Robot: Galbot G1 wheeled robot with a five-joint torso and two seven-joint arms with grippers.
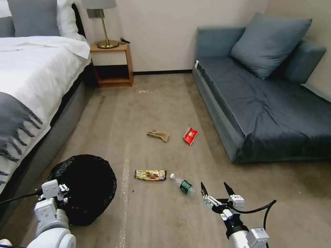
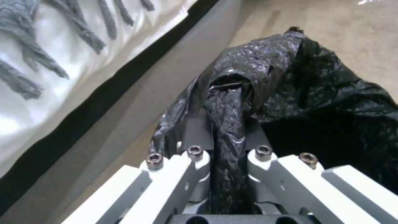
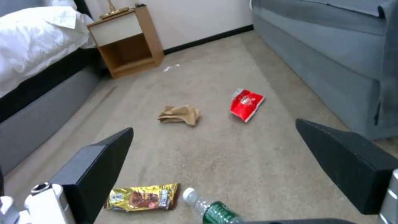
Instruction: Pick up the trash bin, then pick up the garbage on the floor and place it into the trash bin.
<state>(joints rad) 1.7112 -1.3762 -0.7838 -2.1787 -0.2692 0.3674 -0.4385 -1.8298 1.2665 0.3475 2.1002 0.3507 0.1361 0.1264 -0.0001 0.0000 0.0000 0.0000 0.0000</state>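
Four litter pieces wait as the left end effector (image 2: 226, 93) pinches the black-bagged round trash bin (image 1: 86, 187) rim; the right end effector (image 1: 218, 190) (spread wide, empty) should descend squarely over the clear green-labelled plastic bottle (image 1: 182, 184).

Tan short-pile carpet (image 1: 151, 103) covers the floor. A bed with white linen (image 1: 31, 69) runs along one side, a grey fringed throw blanket (image 1: 13, 120) draped over its edge above a grey upholstered base (image 1: 51, 137). A small open wooden nightstand (image 1: 112, 63) stands against the cream wall (image 1: 158, 31), carrying a brass-stemmed table lamp (image 1: 103, 24). Opposite the bed, a blue-grey fabric sofa (image 1: 269, 113) holds a large matching square cushion (image 1: 270, 43) propped at its back.
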